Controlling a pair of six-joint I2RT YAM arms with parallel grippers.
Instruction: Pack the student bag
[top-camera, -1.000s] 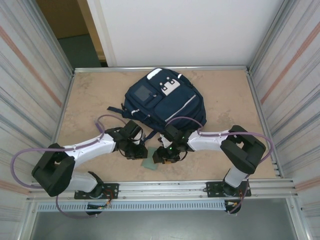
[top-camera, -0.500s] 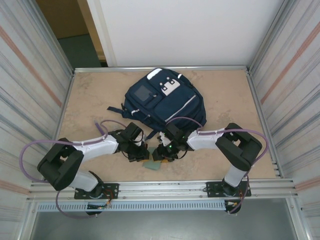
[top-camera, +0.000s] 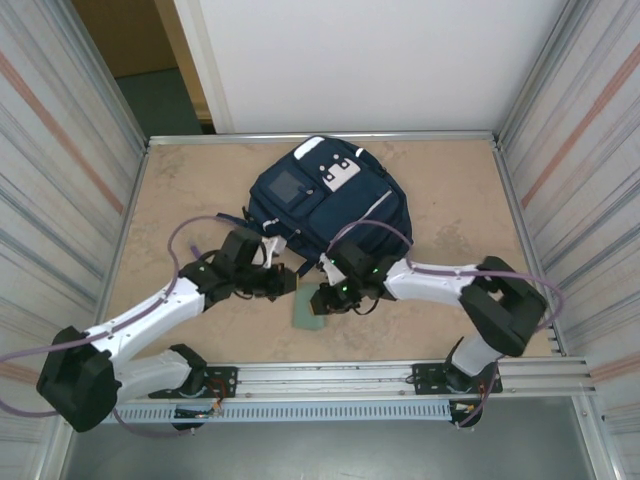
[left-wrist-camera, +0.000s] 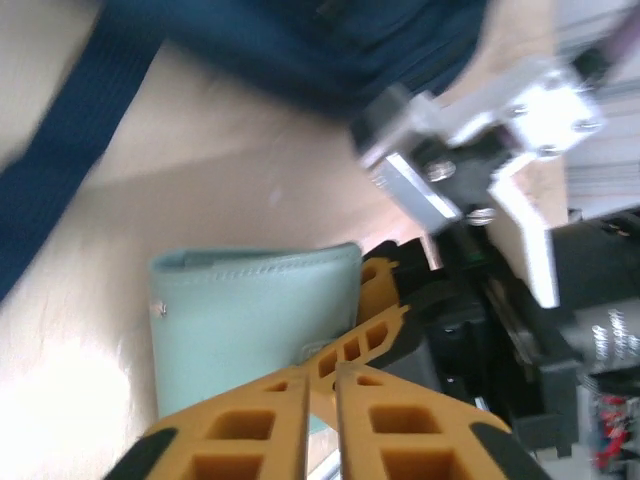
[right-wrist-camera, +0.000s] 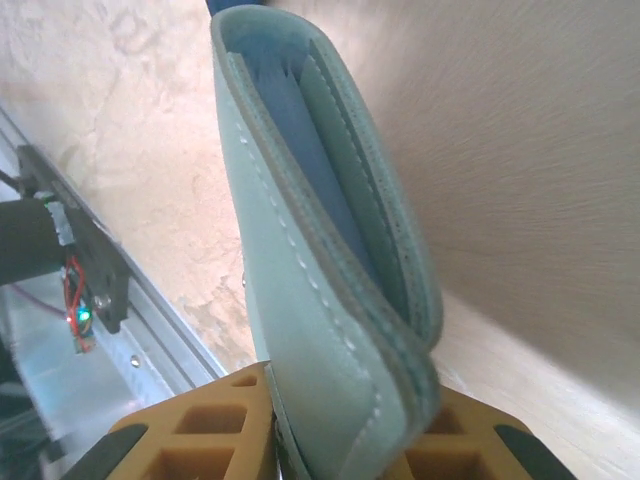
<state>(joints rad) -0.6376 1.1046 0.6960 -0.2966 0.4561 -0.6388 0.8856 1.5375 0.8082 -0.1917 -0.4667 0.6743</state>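
left gripper at centre-left, jaws almost together, nothing between them. just right of it, right gripper pinches a mint wallet by one end, long axis running roughly up-down in the frame. student bag lies at upper centre, directly up-frame of both claws.

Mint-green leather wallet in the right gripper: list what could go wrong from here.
1. The right gripper pinches the mint-green leather wallet by one end, with most of it sticking out; it may pivot or slip.
2. The left gripper, fingers together, sits close beside that grip; the arms may collide.
3. The navy-blue fabric backpack shows no open pocket in the top view; the wallet may jam against closed fabric.
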